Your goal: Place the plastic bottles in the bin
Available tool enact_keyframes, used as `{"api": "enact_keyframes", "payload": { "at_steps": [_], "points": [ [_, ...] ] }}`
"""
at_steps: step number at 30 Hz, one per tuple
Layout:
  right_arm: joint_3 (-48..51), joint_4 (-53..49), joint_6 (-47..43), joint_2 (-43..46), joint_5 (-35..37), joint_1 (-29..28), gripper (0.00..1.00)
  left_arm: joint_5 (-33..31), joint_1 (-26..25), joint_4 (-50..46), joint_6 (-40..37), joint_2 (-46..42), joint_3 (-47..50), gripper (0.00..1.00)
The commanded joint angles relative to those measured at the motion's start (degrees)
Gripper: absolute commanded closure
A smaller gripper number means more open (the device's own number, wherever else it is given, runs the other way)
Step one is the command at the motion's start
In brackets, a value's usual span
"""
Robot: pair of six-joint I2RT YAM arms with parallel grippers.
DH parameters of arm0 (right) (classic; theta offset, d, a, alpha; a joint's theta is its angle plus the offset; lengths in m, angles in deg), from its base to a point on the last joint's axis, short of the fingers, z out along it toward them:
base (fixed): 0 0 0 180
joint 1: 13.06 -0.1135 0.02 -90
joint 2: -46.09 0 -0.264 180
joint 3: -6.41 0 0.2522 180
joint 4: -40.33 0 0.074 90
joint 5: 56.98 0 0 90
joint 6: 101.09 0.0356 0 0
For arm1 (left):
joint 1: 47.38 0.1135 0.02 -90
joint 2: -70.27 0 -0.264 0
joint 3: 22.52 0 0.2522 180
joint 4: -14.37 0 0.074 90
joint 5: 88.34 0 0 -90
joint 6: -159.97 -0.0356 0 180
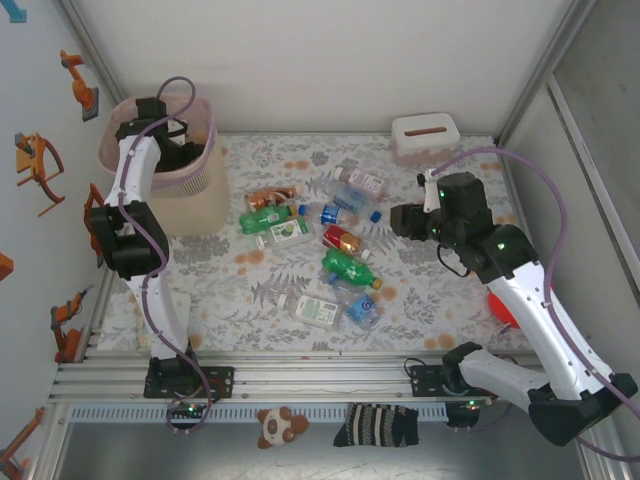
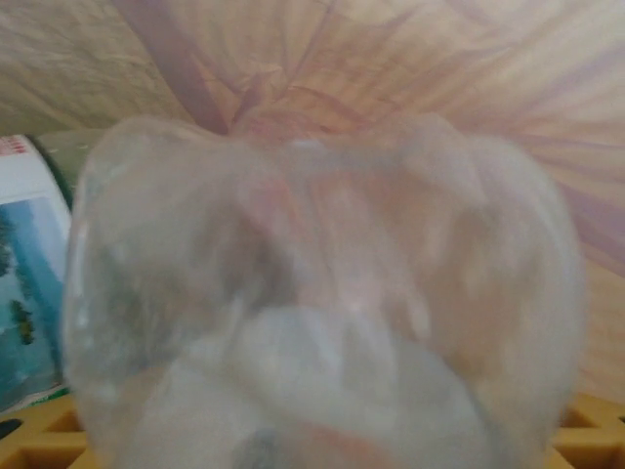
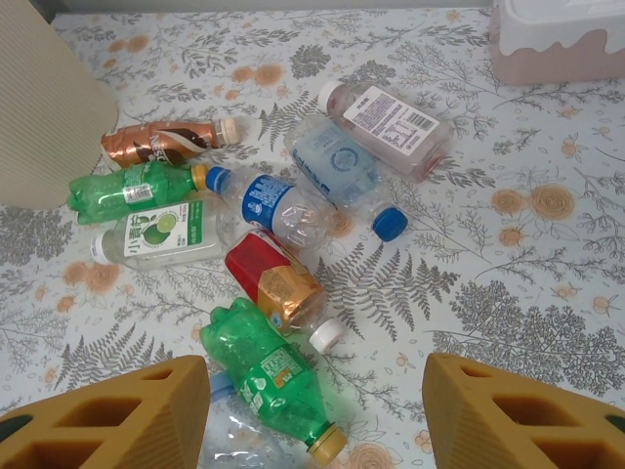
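I am looking down on one table (image 1: 440, 290) under a grey fern-print cloth, with two white robot arms mounted at its near edge.

One tall, translucent pale-pink plastic bin (image 1: 195, 200) stands at the far left corner. The left arm reaches down into it. The yellow left fingers (image 2: 29, 445) flank one clear plastic bottle (image 2: 322, 313), which is blurred against the wrist camera, so I cannot tell whether they pinch it or not. One white-labelled bottle (image 2: 29, 293) lies beside it inside the bin.

Right of the bin, I count ten plastic bottles (image 1: 348, 265) lying in a loose cluster on the table:
- two green bottles (image 3: 132, 191)
- one brown bottle (image 3: 166, 145)
- one red-and-orange-labelled bottle (image 3: 278, 278)
- two clear bottles with green-and-white labels (image 3: 156, 234)
- one blue-labelled clear bottle (image 3: 283, 205)
- one pale blue-capped bottle (image 3: 342, 171)
- one pinkish bottle with a white label (image 3: 391, 117)
- one crushed clear bottle (image 1: 362, 310), which may be more than one.

The two yellow right fingers (image 3: 117, 410) hover above the cluster, spread wide with nothing between them.

One small white-and-pink lidded box (image 1: 425, 135) sits at the far right, well apart from the bottles.
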Motion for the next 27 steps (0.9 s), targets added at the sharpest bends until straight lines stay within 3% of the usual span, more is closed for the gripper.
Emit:
{"api": "enact_keyframes", "payload": {
  "at_steps": [1,13,21,27],
  "points": [
    [-0.5,-0.6,0.6,0.7,1.0,-0.1,0.41,1.2,-0.4,-1.6,0.1,-2.5,-0.2,0.33],
    [-3.4,-6.4,3.0,-5.7,2.1,-0.2,0.42,2.3,-0.4,-1.8,1.4,-11.4,-2.6,0.27],
    [-4.4,-8.3,-1.1,-13.4,-4.6,-0.4,0.43,5.1,-0.5,-1.5,2.1,-19.7,0.6,0.27],
    [-5.1,-7.3,-3.5,-18.5,-5.9,-6.4,0.43,8.0,-0.4,2.3,3.7,-28.4,8.8,0.27]
  ]
}}
